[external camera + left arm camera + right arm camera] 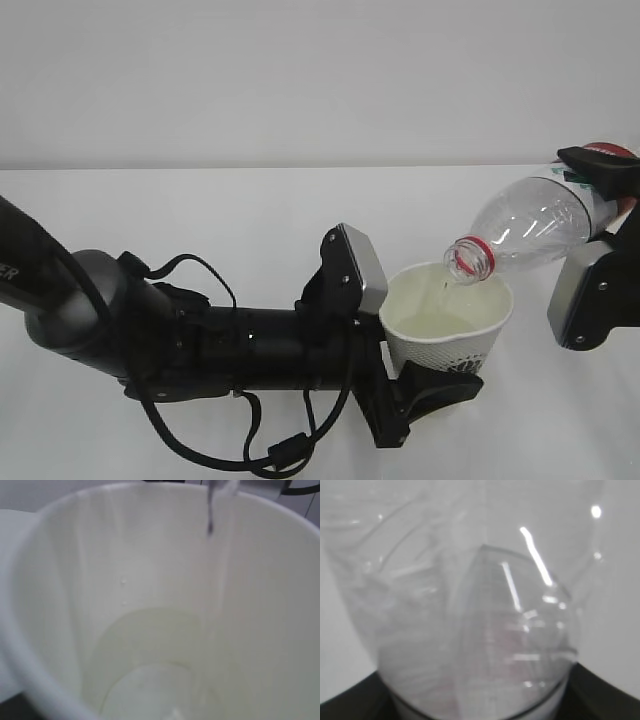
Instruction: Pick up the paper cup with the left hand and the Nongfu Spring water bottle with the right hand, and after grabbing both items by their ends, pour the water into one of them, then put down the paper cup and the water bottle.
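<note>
The paper cup (450, 335) is white with a cream inside and is held just above the table. My left gripper (438, 388) is shut on its lower end, black fingers around the base. The Nongfu Spring water bottle (530, 225) lies tipped, its red-ringed mouth over the cup's rim. My right gripper (612, 205) is shut on its labelled bottom end. A thin stream of water (443, 290) falls into the cup. The left wrist view looks into the cup (60, 605), with the stream (210, 517) and pooled water (150, 690). The clear bottle (470, 605) fills the right wrist view.
The white table (200, 210) runs back to a plain white wall (300, 80). My left arm (200, 340) lies low across the left front, with black cables (250, 455) looping beneath it. A grey plate (580, 290) of the left arm hangs beside the cup.
</note>
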### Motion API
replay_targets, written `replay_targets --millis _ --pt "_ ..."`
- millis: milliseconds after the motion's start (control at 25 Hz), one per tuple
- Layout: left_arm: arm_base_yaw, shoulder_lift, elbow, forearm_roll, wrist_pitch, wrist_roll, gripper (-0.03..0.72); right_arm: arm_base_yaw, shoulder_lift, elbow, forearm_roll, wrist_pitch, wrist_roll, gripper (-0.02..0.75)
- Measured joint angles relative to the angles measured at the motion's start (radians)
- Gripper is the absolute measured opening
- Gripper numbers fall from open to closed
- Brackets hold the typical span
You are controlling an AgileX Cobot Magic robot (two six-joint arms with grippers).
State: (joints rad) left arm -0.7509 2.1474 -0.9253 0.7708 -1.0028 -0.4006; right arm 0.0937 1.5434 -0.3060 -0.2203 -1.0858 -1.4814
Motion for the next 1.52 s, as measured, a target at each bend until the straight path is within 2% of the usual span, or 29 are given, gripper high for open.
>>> replay_targets --millis 1520 --pt "0.0 0.0 0.0 0.0 0.002 0.0 0.528 0.0 0.0 0.0 -0.002 -0.004 0.0 0.47"
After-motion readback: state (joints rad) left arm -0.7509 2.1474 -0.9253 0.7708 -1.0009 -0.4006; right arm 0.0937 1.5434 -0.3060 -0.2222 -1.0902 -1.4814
